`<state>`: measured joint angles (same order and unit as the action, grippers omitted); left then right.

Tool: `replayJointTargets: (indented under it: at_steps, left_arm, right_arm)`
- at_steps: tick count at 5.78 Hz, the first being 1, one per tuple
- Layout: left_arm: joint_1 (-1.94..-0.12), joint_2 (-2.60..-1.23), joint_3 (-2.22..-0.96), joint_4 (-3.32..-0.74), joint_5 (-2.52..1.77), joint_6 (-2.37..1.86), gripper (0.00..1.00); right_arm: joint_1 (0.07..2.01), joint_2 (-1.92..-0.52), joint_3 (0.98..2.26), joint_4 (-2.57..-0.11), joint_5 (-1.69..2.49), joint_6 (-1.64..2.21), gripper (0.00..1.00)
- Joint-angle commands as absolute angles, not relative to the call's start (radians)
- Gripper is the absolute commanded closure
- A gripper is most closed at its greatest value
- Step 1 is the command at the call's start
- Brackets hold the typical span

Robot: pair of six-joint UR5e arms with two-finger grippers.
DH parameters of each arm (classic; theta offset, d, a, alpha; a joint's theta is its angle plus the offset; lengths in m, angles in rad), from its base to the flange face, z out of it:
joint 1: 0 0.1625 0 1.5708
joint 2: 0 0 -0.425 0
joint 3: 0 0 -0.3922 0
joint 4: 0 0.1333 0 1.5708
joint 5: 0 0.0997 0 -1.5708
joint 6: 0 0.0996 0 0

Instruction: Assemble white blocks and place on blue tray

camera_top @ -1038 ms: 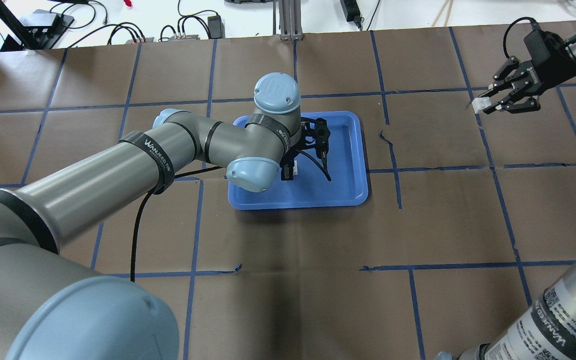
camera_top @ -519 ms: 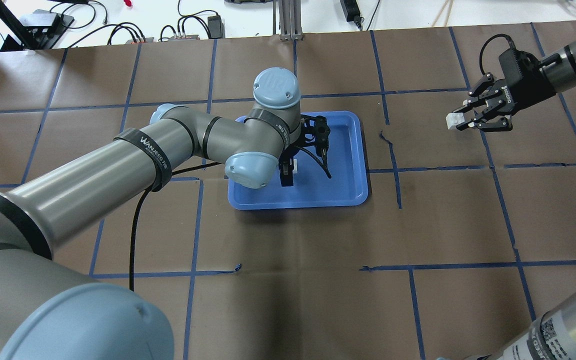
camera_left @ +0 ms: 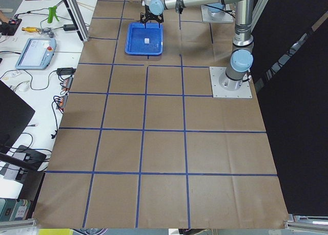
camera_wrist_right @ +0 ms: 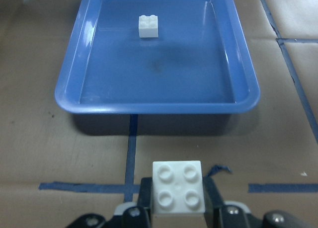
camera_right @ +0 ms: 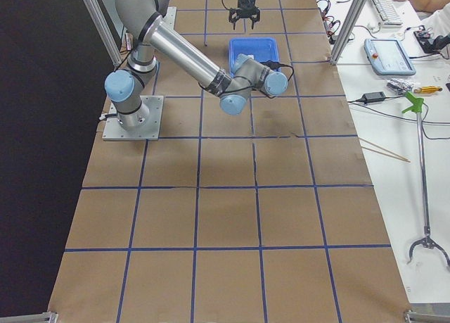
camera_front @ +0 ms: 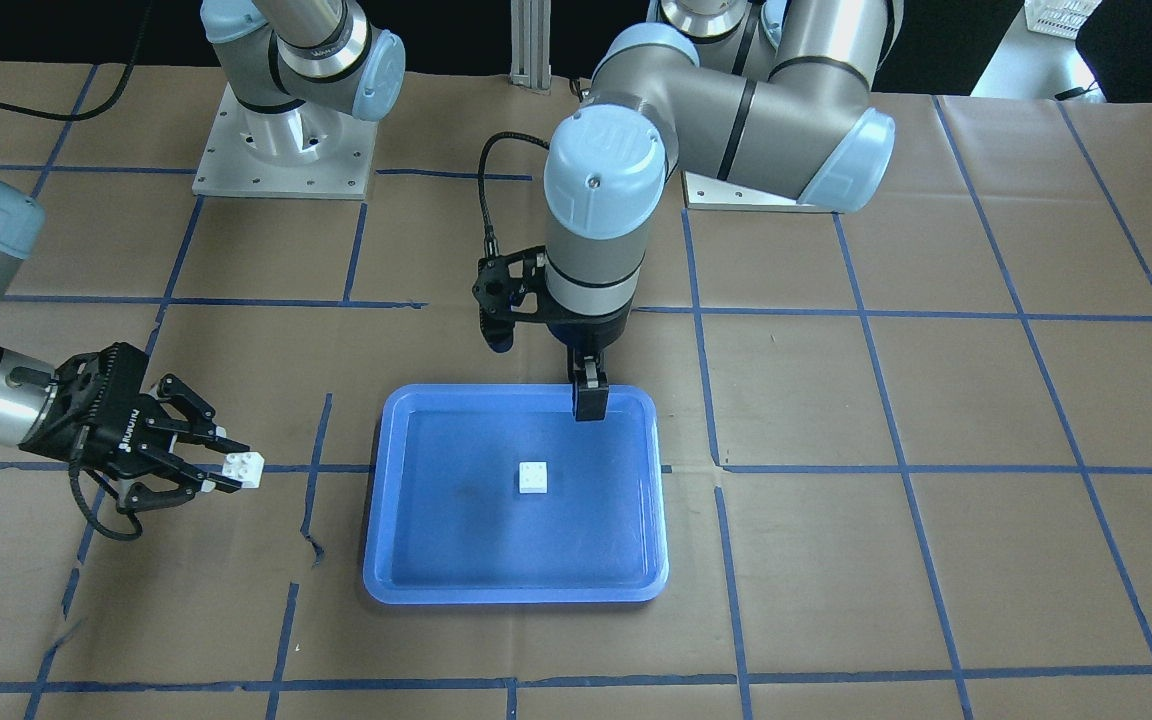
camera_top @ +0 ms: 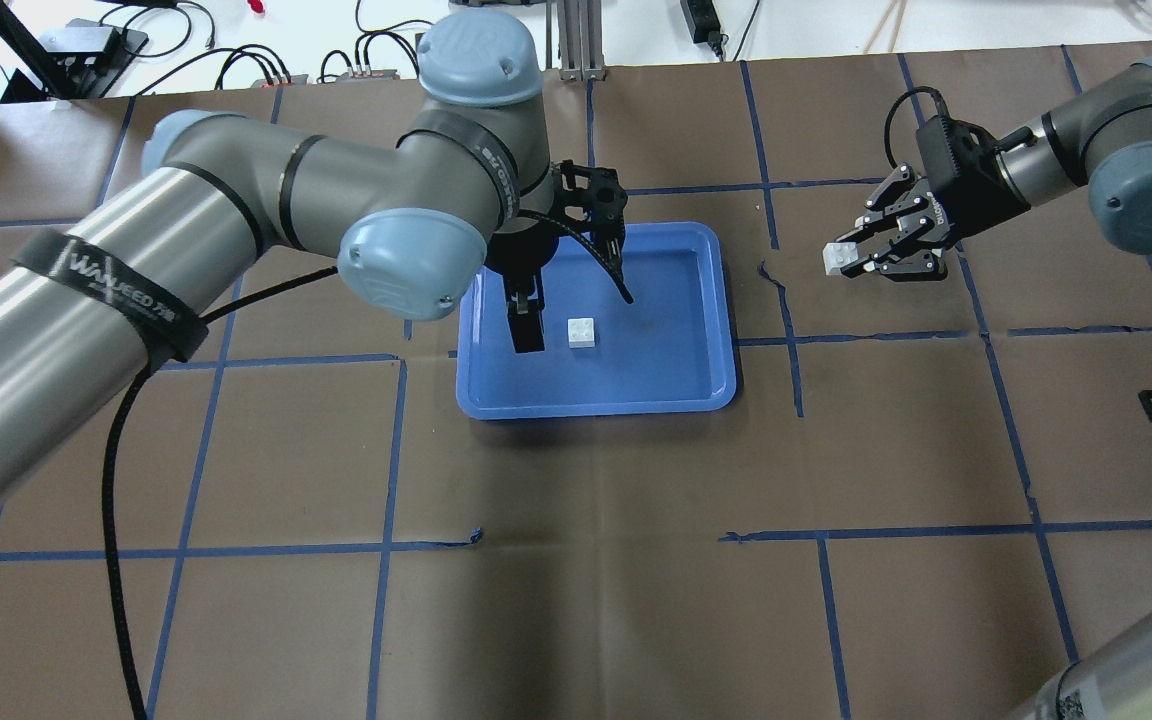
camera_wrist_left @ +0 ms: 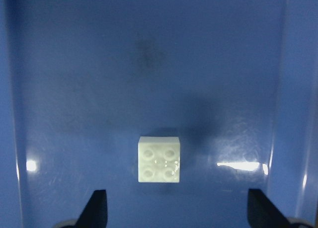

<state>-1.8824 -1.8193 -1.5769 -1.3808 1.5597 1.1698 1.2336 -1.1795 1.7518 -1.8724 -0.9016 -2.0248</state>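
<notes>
Although not yet joined, sitting well apart: first white block [camera_top: 582, 332] loose and studs-up near the middle of the blue tray [camera_top: 681, 390], second white block [camera_top: 839, 258] pinched studs-up in the right end effector [camera_top: 861, 258], at about 3 o'clock of the tray in the overhead view, over the brown surface [camera_top: 586, 480]. Left end effector [camera_top: 527, 330] spread wide and empty, hanging high above the first block (fingers far apart in its wrist view, nothing between).

Judged step: bringing the held block across for stacking. Next calls for squaring its underside to the lower block's studs, centring directly above, then pressing straight down. Probably also needs the left end effector closing on the lower block as a brace against skidding on slick plastic.
</notes>
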Motion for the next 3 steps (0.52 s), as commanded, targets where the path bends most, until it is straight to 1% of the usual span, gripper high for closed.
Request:
replayJointTargets:
  at_steps: [1, 2, 3]
  left_arm:
    - [-1.839, -1.650, -1.529, -1.624, 1.555, 1.151, 0.02]
    - [-1.838, -1.599, -1.529, -1.644, 1.560, 1.097, 0.02]
    - [-1.833, -1.557, -1.542, -1.664, 1.566, 0.995, 0.02]
  right_arm:
    - [1.397, -1.178, 1.823, -2.120, -0.872, -1.815, 0.67]
    - [1.472, -1.169, 1.869, -2.317, -0.838, -1.632, 0.67]
    - [1.539, -1.151, 1.908, -2.456, -0.838, -1.530, 0.67]
